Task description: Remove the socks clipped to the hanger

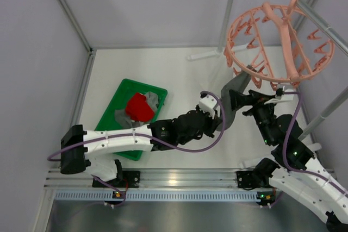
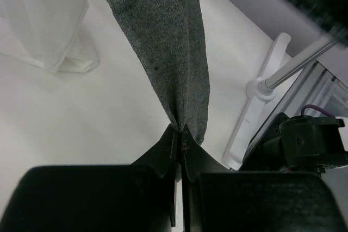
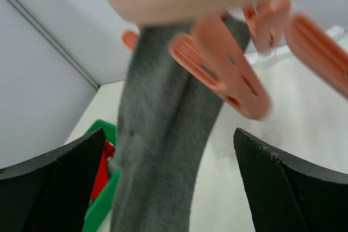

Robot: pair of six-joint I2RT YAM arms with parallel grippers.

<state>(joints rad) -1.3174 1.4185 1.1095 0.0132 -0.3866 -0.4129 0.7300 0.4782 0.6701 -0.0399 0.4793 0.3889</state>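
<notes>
The salmon-pink hanger [image 1: 277, 42] hangs at the upper right with many dangling clips. One grey sock [image 1: 235, 84] hangs from a clip [image 3: 223, 69] at its near-left rim and runs down as a taut strip. My left gripper [image 2: 179, 131] is shut on the lower end of this grey sock [image 2: 163, 42]. In the top view the left gripper [image 1: 222, 116] sits just below the hanger. My right gripper [image 3: 168, 131] is open, its fingers [image 3: 54, 188] spread on both sides of the grey sock [image 3: 157, 150], just under the clip, not touching it.
A green tray [image 1: 111, 104] at the left of the table holds a red sock [image 1: 140, 107] and grey socks [image 1: 152, 99]. The white foot of the rack stand [image 1: 209, 54] lies on the table behind, and a slanted stand pole [image 1: 326, 112] rises at the right.
</notes>
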